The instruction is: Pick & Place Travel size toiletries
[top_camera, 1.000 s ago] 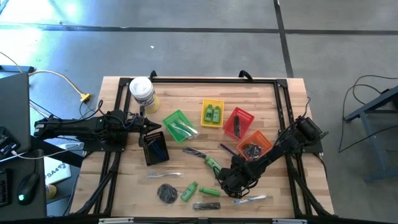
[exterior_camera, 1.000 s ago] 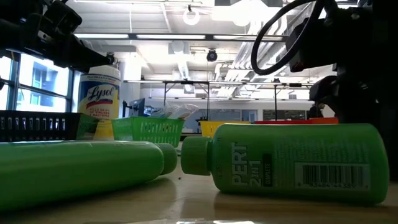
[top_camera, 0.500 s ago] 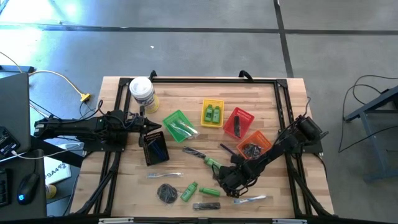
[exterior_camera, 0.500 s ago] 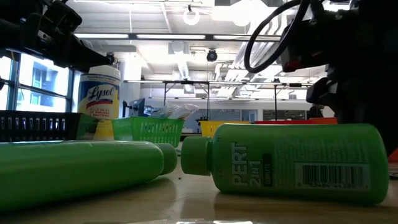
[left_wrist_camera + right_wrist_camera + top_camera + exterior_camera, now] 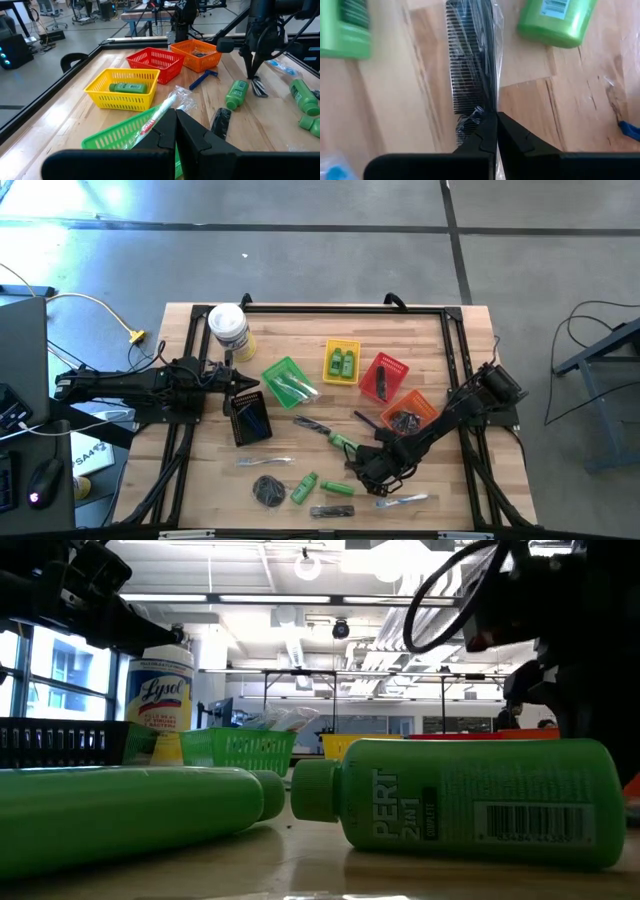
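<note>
Fingers of the right gripper [image 5: 496, 120] pinch the wrapped comb [image 5: 472, 65], its lower end hidden

"Lysol" on the white-lidded jar [image 5: 160, 700]; "PERT 2in1" on the green bottle [image 5: 470, 802].

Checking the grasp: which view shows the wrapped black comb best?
The right wrist view: the comb fills it, teeth and clear wrap plain, right gripper shut on its end. The left wrist view shows it small under that gripper; high view hides most; low view shows none.
</note>
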### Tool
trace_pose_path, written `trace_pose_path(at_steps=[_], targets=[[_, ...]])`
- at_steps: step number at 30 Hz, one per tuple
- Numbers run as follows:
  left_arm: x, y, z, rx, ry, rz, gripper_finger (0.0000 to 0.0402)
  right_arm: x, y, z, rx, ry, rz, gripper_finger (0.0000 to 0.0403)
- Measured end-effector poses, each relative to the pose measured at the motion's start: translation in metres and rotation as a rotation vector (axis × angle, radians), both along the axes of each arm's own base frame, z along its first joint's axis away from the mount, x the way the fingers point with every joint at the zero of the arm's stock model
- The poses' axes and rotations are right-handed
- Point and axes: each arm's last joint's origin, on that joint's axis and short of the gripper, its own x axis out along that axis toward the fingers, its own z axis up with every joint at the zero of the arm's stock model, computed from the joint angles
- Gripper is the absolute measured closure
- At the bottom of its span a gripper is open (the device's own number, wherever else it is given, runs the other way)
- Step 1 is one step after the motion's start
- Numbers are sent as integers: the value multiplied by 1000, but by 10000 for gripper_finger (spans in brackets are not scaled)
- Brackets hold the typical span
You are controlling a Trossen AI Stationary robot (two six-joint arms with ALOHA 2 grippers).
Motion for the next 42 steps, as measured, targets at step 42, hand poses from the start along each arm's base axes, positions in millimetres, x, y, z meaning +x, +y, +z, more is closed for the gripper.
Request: trace_pose_path(at_steps=[42], targets=[[0,0,0,0,1,0,402,-60,-29,152,-183,-522,265,400]])
